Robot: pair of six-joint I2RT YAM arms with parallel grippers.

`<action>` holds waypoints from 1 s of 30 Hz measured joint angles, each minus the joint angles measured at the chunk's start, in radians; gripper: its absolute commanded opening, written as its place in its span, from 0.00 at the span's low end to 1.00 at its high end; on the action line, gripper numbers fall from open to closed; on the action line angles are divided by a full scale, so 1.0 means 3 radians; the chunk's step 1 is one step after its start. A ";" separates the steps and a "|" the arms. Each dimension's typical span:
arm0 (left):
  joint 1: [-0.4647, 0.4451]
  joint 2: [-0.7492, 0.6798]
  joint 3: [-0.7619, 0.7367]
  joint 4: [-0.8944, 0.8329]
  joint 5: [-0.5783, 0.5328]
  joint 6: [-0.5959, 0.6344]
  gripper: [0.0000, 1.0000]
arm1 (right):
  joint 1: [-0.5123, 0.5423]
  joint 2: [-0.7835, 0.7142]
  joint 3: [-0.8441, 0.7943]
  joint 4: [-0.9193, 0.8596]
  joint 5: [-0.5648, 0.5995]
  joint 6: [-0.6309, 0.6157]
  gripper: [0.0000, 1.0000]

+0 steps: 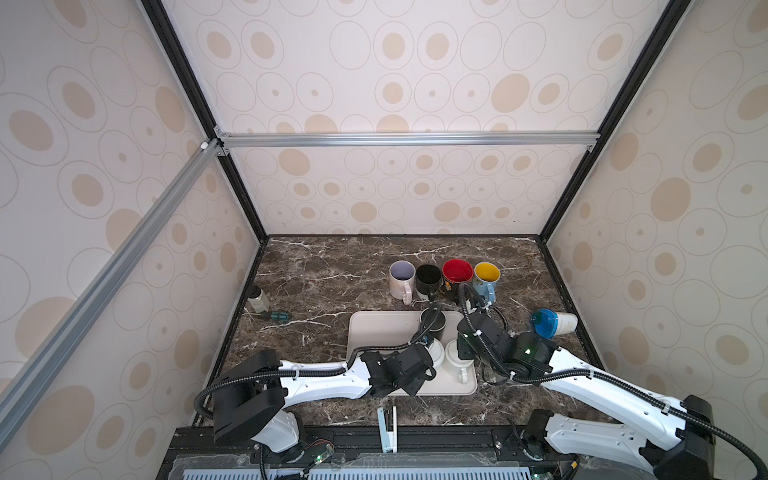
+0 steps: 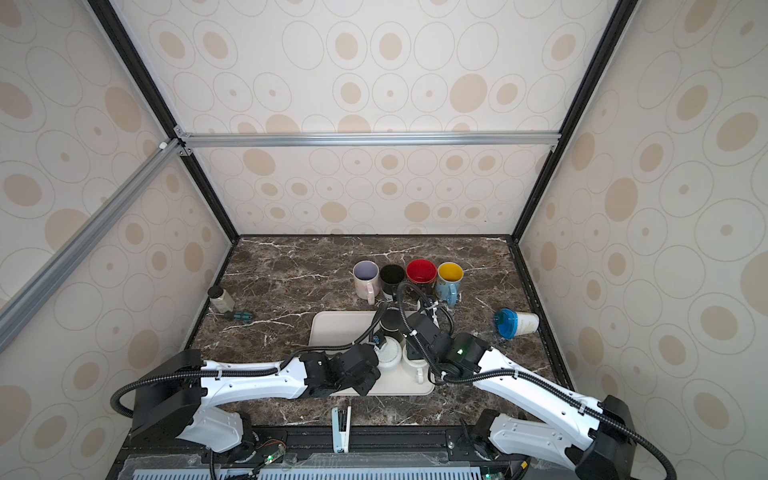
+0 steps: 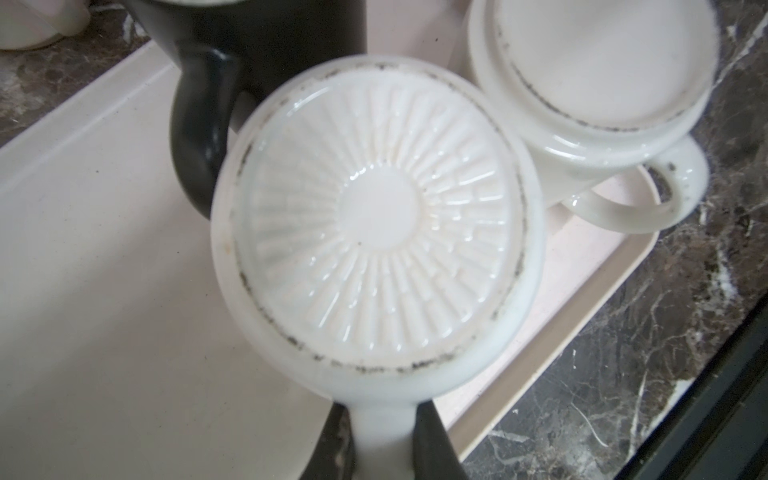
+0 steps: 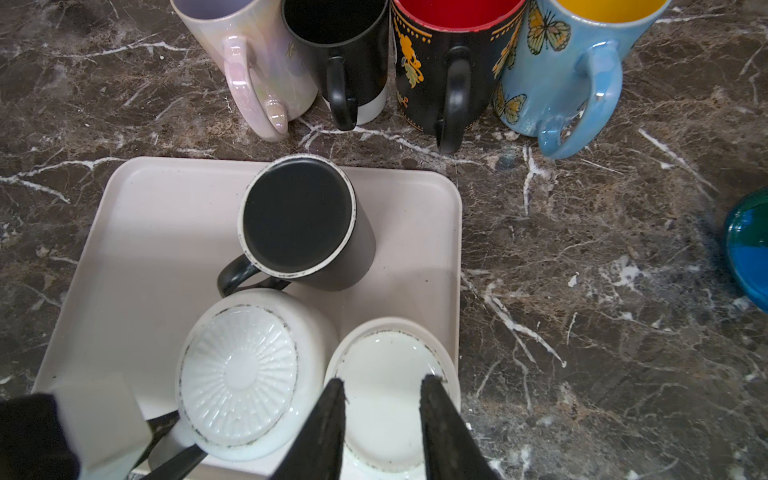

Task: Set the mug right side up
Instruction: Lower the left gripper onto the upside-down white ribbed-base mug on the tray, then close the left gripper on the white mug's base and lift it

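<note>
A: Start big. What fills both top views?

B: The dark brown marble-patterned table [image 1: 324, 274], with two white-and-black arms reaching in from its near edge. The left arm [image 1: 320, 374] lies low and nearly level, running rightwards to the near side of the beige rectangular plastic tray [image 1: 374, 332]. The right arm [image 1: 582, 376] slants in from the near right, its wrist bent down over the tray's near right corner.

A: And the mug to be turned?

B: The white ceramic mug with a ribbed base [image 3: 378, 216] stands upside down on the tray, at its near side. Just beside it on the right is a plain white ceramic mug [image 3: 602, 62], also inverted. A matte black mug [image 4: 297, 216] stands inverted just behind them.

A: Do the top views show the grip?

B: No, the wrists cover the fingers there. The left wrist view does: the left end effector [image 3: 381, 409] is clamped on the ribbed mug's handle [image 3: 382, 444], one black finger [image 3: 434, 449] on each side of it.

A: The right one?

B: Only the right wrist view shows it. The right end effector [image 4: 384, 380] has its jaws a narrow gap apart, holding nothing, over the plain mug's base. Whether they touch it I cannot tell.
</note>
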 measured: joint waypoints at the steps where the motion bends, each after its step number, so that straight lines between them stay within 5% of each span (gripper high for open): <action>1: 0.0000 -0.0011 0.0000 -0.0013 -0.0004 0.0000 0.00 | 0.0000 0.0000 0.0000 0.0003 -0.0006 0.0000 0.33; 19: 0.0000 -0.0514 -0.0058 -0.0251 -0.0140 0.0020 0.00 | 0.0000 0.0034 0.0009 0.0039 -0.0159 -0.0011 0.29; 30: 0.0195 -0.1294 -0.0058 -0.0610 -0.0237 0.0092 0.00 | 0.0000 -0.0354 -0.0108 0.0341 -0.0235 0.0025 0.30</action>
